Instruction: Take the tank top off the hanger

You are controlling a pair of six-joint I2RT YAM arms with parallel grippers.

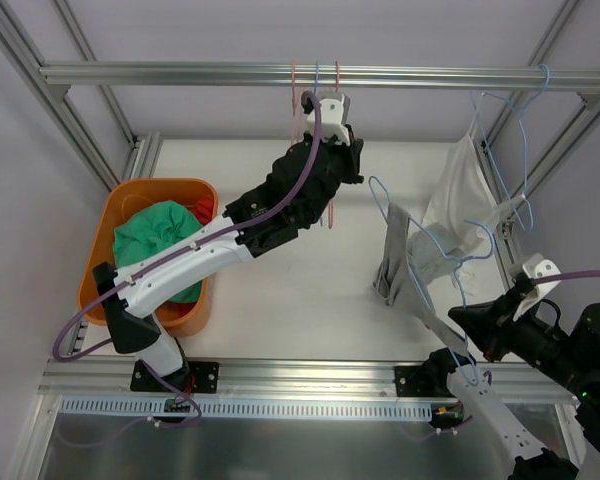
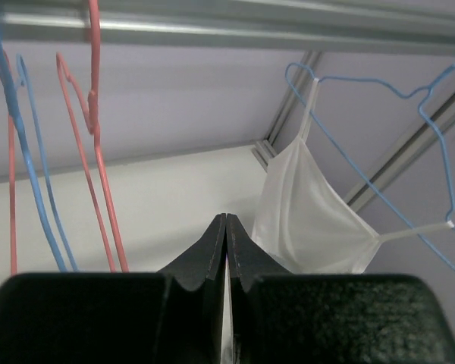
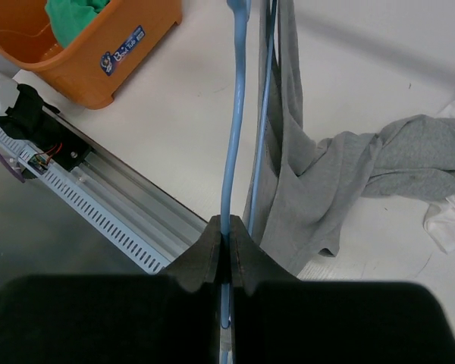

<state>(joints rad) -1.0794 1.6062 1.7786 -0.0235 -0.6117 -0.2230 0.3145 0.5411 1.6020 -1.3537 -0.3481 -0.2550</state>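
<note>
The grey tank top (image 1: pixel 395 262) hangs on a blue wire hanger (image 1: pixel 427 283) right of the table's middle. Its lower part trails on the table in the right wrist view (image 3: pixel 311 174). My right gripper (image 1: pixel 460 318) is shut on the blue hanger's wire (image 3: pixel 236 114); the jaws (image 3: pixel 227 227) pinch it, with the grey cloth just to their right. My left gripper (image 1: pixel 352 150) is raised near the top rail, just left of the tank top. Its jaws (image 2: pixel 226 221) are shut on nothing.
An orange basket (image 1: pixel 108 228) with green cloth (image 1: pixel 158 235) stands at the left, also in the right wrist view (image 3: pixel 110 57). Empty red and blue hangers (image 2: pixel 98 167) hang from the rail (image 1: pixel 180 74). A white garment (image 1: pixel 460 190) hangs on another blue hanger (image 1: pixel 521 130) at the right.
</note>
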